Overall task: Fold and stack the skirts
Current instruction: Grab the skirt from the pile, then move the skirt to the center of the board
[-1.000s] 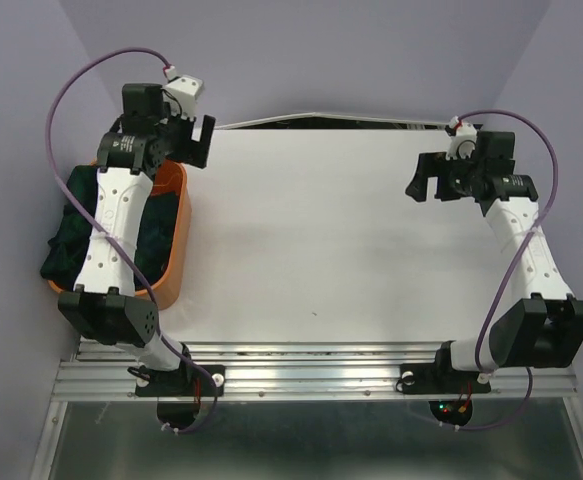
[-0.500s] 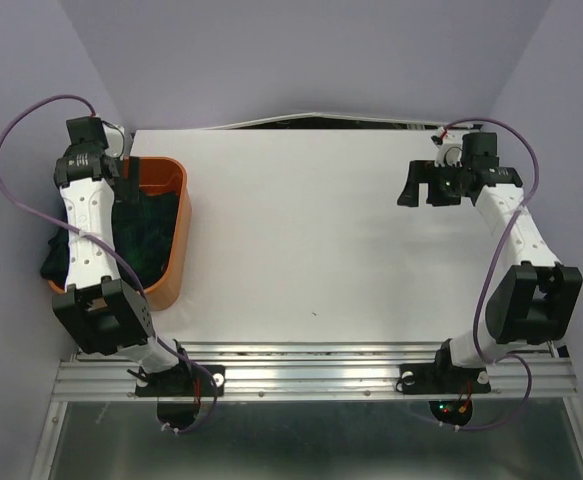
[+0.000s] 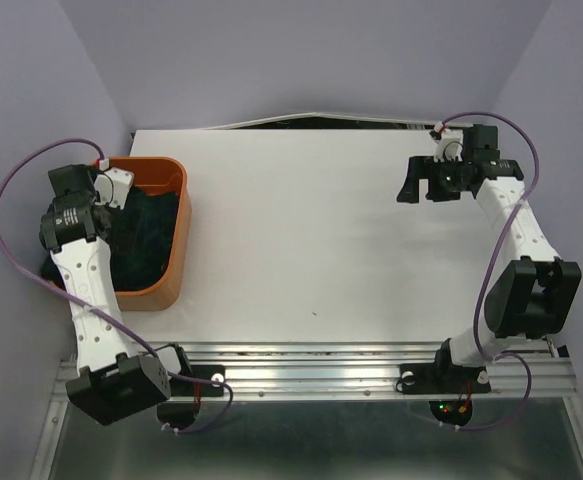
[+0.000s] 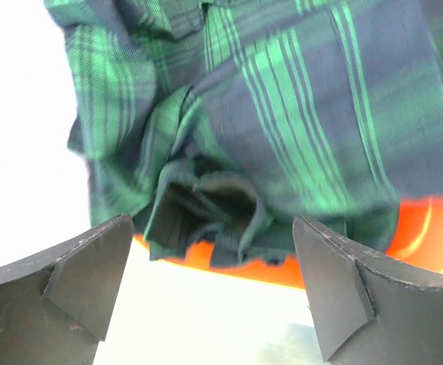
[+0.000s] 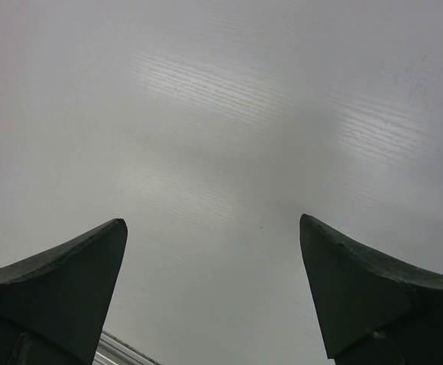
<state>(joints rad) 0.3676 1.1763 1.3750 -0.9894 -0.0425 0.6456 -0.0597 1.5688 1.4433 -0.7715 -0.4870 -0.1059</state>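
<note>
1. Left claw (image 4: 211,222) is spread wide with nothing in it, hanging right over the orange basket (image 3: 174,250) with its fingers (image 4: 84,274) pointing down into it.
2. Straight below sits the green-navy plaid skirt (image 4: 297,114), all bunched up, with one crumpled fold spilling over the basket's rim.
3. How I'd play it: come down on that crumpled fold and pinch cloth only, staying off the plastic rim. Then lift straight up until the hem is over the wall. The basket looks light, so a sideways tug would probably drag or tip it.
4. Right claw (image 5: 213,224) is wide too and empty, hovering over the tabletop (image 3: 301,230) well away from the basket, at the opposite side. My guess is it's there to catch the skirt's other corner for the fold.
5. Can't see the white or red-and-tan skirts anywhere. They could be under the green one in the basket, no way to tell.
6. Surface: white, smooth, slightly ribbed sheen, running out from the basket's right wall. Cloth should slide on it easily, so press down while folding.
7. Room: lavender walls (image 3: 301,60) box it in, and one stands near the basket's left side, so elbow room there is tight. A metal rail (image 3: 311,365) runs below the basket's near end.
</note>
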